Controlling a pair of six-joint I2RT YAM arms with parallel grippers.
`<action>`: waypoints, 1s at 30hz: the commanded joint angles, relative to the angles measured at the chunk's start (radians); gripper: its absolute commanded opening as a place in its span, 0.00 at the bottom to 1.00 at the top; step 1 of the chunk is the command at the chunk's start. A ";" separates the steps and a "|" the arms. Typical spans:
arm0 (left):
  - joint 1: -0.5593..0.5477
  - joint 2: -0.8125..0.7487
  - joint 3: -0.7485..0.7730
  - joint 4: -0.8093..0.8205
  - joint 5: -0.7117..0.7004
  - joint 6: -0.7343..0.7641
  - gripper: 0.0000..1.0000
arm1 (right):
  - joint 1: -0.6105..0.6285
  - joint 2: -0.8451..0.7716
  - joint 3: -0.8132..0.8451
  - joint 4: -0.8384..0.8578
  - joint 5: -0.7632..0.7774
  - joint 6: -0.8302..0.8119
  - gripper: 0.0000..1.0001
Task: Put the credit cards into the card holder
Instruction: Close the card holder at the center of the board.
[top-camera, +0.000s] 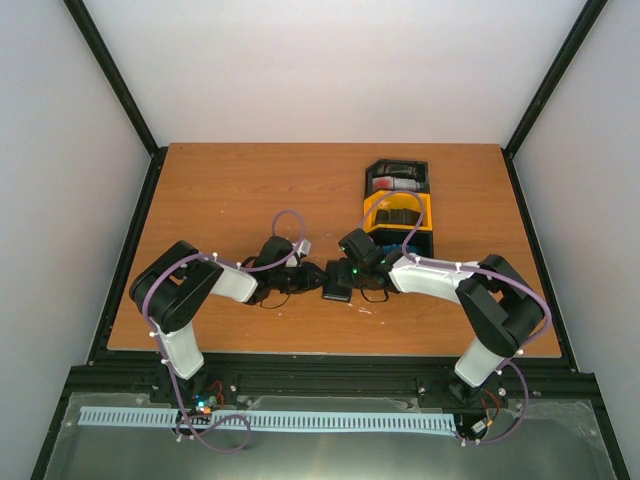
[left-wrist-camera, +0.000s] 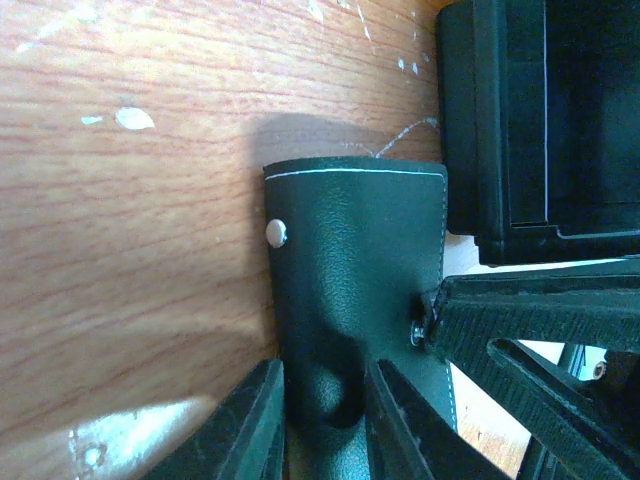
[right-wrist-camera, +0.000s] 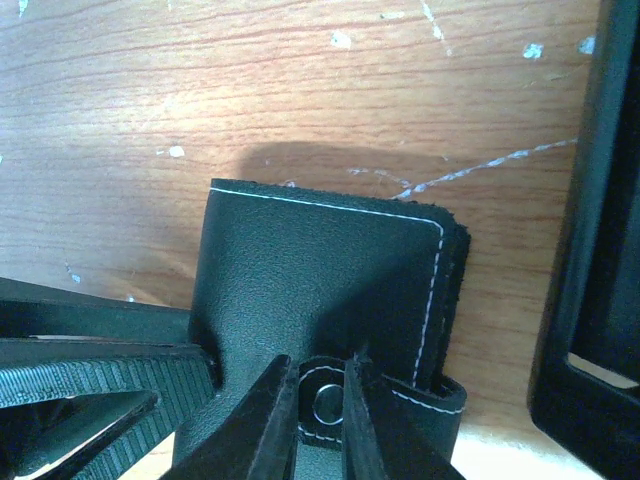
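Observation:
The black card holder (top-camera: 336, 284) lies folded on the wooden table between both grippers. In the left wrist view the card holder (left-wrist-camera: 355, 240) shows its stitched edge and a snap, and my left gripper (left-wrist-camera: 322, 430) is part open at its near end. In the right wrist view my right gripper (right-wrist-camera: 322, 420) is closing on the closing tab (right-wrist-camera: 325, 405) of the card holder (right-wrist-camera: 310, 280), snap stud between the fingers. A red-and-white credit card (top-camera: 394, 184) lies in the black tray. Something light blue, likely a card, shows in the black tray just in front of the yellow tray.
A joined row of black and yellow trays (top-camera: 430, 212) stands just behind and right of the grippers; its black wall shows in the left wrist view (left-wrist-camera: 480, 120) and the right wrist view (right-wrist-camera: 600, 250). The right gripper's fingers (left-wrist-camera: 530, 320) reach into the left wrist view.

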 joint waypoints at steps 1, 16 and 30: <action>-0.010 0.119 -0.076 -0.342 -0.084 0.023 0.25 | -0.003 0.022 0.007 0.011 -0.032 -0.008 0.14; -0.009 0.121 -0.074 -0.341 -0.084 0.024 0.25 | -0.003 0.041 0.018 -0.031 -0.054 -0.047 0.08; -0.010 0.124 -0.071 -0.341 -0.085 0.022 0.25 | -0.003 0.067 0.043 -0.091 -0.089 -0.080 0.06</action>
